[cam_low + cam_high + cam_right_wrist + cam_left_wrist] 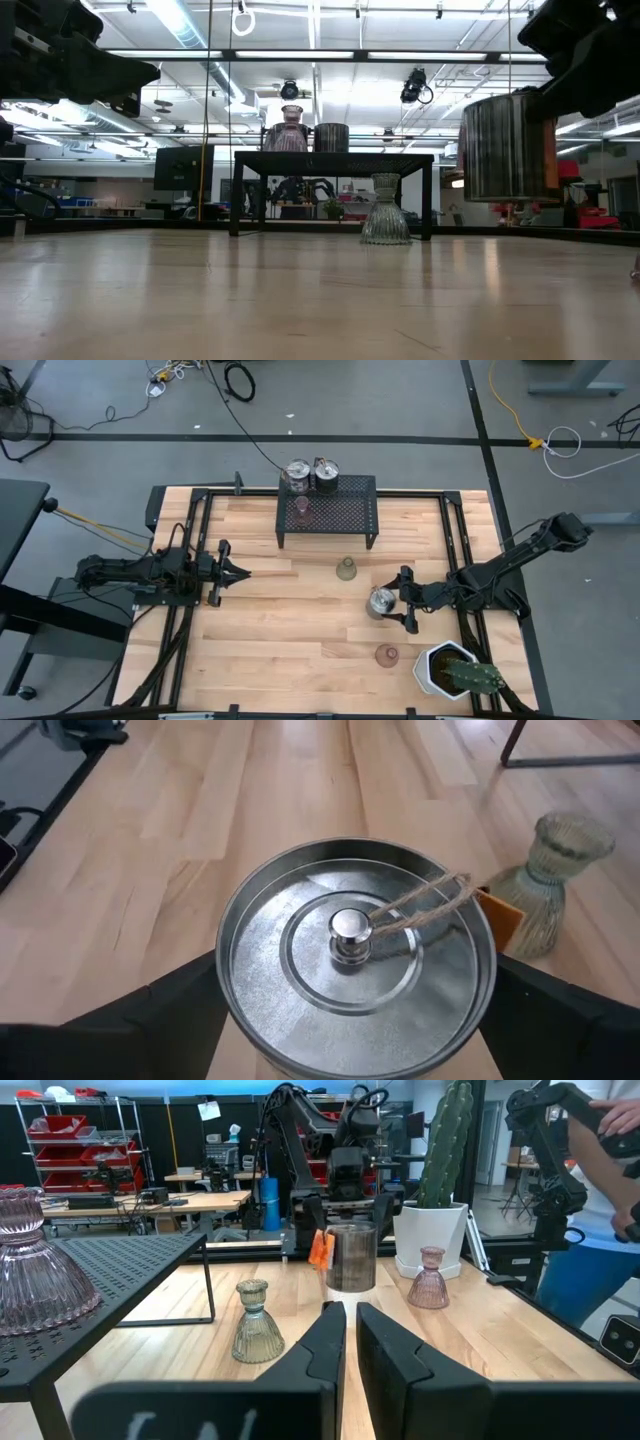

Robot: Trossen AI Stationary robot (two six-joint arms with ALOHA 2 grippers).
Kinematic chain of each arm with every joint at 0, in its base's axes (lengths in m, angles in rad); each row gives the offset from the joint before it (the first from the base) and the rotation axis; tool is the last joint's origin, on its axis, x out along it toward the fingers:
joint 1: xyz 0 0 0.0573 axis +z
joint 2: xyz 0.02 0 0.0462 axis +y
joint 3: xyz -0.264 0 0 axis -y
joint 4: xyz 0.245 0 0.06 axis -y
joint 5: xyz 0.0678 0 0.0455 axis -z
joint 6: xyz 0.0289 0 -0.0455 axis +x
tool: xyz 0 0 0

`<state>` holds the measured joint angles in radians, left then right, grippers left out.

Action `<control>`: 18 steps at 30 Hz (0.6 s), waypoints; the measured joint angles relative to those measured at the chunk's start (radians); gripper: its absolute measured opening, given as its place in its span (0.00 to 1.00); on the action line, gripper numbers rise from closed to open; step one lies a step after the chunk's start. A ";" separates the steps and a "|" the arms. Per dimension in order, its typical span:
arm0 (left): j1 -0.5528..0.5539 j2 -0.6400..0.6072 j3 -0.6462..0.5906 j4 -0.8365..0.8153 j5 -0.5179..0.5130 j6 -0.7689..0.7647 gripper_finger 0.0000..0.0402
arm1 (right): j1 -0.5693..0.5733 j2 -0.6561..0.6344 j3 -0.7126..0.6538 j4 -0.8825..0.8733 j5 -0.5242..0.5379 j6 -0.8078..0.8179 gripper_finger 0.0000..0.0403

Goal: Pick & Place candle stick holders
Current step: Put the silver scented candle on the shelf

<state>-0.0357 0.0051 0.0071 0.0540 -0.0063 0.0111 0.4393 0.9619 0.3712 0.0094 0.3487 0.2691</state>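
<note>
Well forward of the black mesh rack [327, 511], the right hand [396, 600] holds a silvery holder [380, 602] in wide-spread fingers, lifted clear of the bench [270, 620]; a loose grip could drop it onto the olive holder [346, 569] nearby. Left hand [232, 571] waits pinched shut, empty. Pale wood planks; workshop with shelves behind

The scene is evenly and brightly lit from overhead: long ceiling light strips [190, 20] are seen in the low view, and their glow is mirrored as a pale sheen on the worktop [300, 290]. Shadows are soft and short. In the right wrist view, highlights are caught on the silvery holder [355, 965], while the olive-green holder [550, 880] beyond is rendered slightly soft.
</note>
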 joint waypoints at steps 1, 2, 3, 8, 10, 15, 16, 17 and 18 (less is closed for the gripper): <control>0.000 0.000 0.000 0.000 0.000 0.000 0.09 | 0.000 0.000 0.006 -0.006 0.000 -0.001 0.91; 0.000 0.000 0.000 0.000 0.000 0.000 0.09 | 0.000 0.000 0.009 -0.011 0.000 -0.004 0.91; 0.000 0.000 0.000 0.000 0.000 0.000 0.09 | 0.000 0.000 0.010 -0.015 0.000 -0.005 0.91; 0.000 0.000 0.000 0.000 0.000 0.000 0.09 | 0.000 -0.018 0.010 -0.033 0.001 -0.006 0.91; 0.000 0.000 0.000 0.000 0.000 0.000 0.09 | 0.000 -0.034 0.010 -0.040 0.001 -0.006 0.91; 0.000 0.000 0.000 0.000 0.000 0.000 0.09 | 0.000 -0.087 0.033 -0.087 0.006 -0.010 0.91; 0.000 0.000 0.000 0.000 0.000 0.000 0.09 | -0.001 -0.092 0.047 -0.114 0.014 -0.016 0.91; 0.000 0.000 0.000 0.000 0.000 0.000 0.09 | -0.002 -0.096 0.062 -0.141 0.022 -0.021 0.91; 0.000 0.000 0.000 0.000 0.000 0.000 0.09 | -0.005 -0.098 0.081 -0.166 0.029 -0.027 0.91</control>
<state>-0.0358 0.0054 0.0071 0.0542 -0.0063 0.0109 0.4345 0.8637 0.4518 -0.1569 0.3781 0.2424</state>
